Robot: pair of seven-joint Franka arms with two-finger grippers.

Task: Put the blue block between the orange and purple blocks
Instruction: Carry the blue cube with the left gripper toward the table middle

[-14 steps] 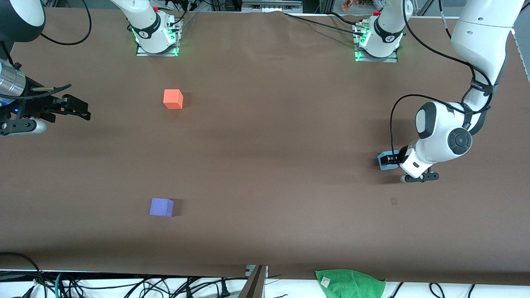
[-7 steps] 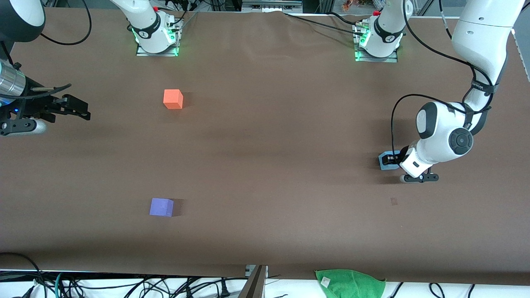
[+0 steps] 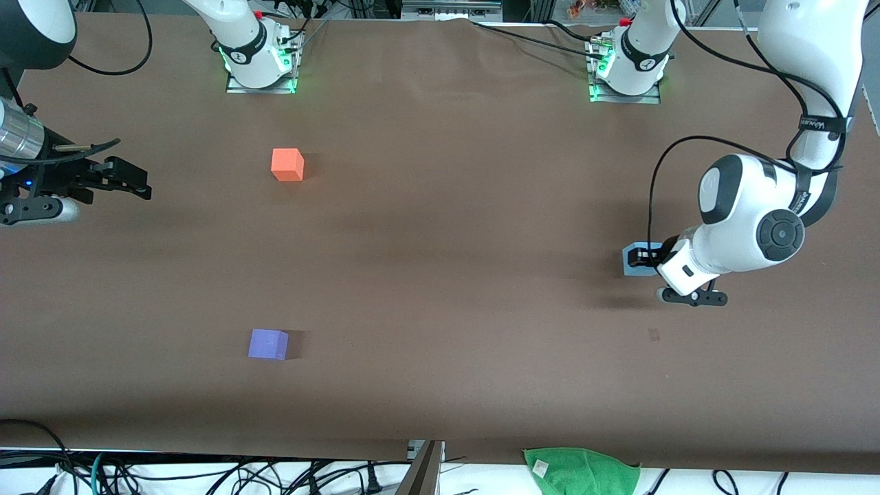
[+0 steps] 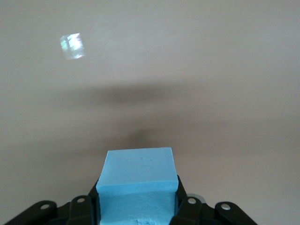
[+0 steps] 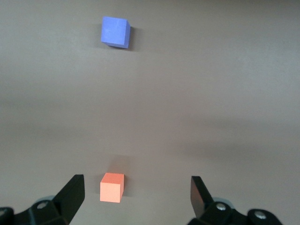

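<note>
The blue block (image 3: 633,261), pinched by the left gripper (image 3: 646,257) well above the table at 3 o'clock, may slip in transit if gripped off-center; the right gripper (image 3: 120,180) waits, fingers spread.

The tabletop (image 3: 440,227) is covered in a matt brown sheet that looks like paper or thin fabric, smooth with a few faint creases. The blue block (image 4: 137,180) looks like foam, matt with a slightly grainy face, and the orange block (image 3: 287,165) and purple block (image 3: 268,344) have the same dull, non-shiny finish. The arm shells are glossy white plastic with black joints, the fingers (image 5: 71,193) are matt black plastic, and there's a fuzzy green cloth (image 3: 583,471) at the tabletop's edge.
</note>
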